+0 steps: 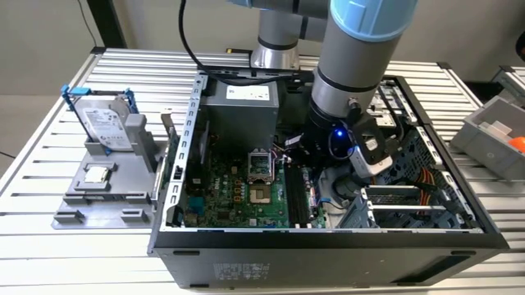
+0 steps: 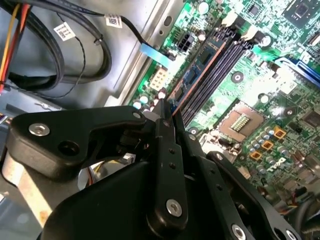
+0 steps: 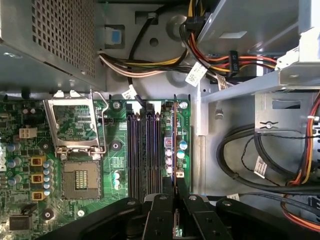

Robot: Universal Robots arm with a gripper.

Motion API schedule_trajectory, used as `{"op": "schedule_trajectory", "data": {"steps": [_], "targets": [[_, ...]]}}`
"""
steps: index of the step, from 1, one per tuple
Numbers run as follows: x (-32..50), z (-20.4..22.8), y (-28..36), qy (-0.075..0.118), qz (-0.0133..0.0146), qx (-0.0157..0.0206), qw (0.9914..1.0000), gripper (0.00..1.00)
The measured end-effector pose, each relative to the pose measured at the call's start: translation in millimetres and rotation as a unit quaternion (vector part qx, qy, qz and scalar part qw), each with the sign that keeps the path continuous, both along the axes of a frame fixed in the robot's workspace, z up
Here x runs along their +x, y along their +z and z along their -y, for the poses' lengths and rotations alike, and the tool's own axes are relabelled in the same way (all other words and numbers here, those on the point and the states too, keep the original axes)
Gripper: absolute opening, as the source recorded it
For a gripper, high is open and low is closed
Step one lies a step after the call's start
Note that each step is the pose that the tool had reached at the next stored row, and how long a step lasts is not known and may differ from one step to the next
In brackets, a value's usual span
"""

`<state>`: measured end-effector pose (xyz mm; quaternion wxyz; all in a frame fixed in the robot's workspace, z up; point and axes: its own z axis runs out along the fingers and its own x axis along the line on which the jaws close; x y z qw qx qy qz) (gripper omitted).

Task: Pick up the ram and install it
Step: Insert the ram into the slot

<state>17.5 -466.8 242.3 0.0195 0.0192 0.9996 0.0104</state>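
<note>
Black gripper (image 2: 167, 117) fingers (image 3: 161, 215) clamp the ram (image 2: 200, 65) edge-on, above the motherboard (image 1: 246, 196) by the memory slots, just beside the empty processor socket (image 3: 80, 175), inside the open computer case (image 1: 328, 246).

The gripper (image 2: 167, 117) is matt black plastic with shiny metal screws. The ram (image 2: 200, 65) is a glossy blue board, unlike the green motherboard (image 3: 115, 145). The case (image 1: 328, 252) is dull grey metal; the table (image 1: 49, 246) is ribbed, brushed aluminium.
</note>
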Motion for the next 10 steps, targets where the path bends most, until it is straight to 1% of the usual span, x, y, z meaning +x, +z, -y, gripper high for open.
{"op": "schedule_trajectory", "data": {"steps": [10], "targets": [[0.0, 2.7, -9.4, 0.0, 0.0, -0.0001, 1.0, 0.0]]}}
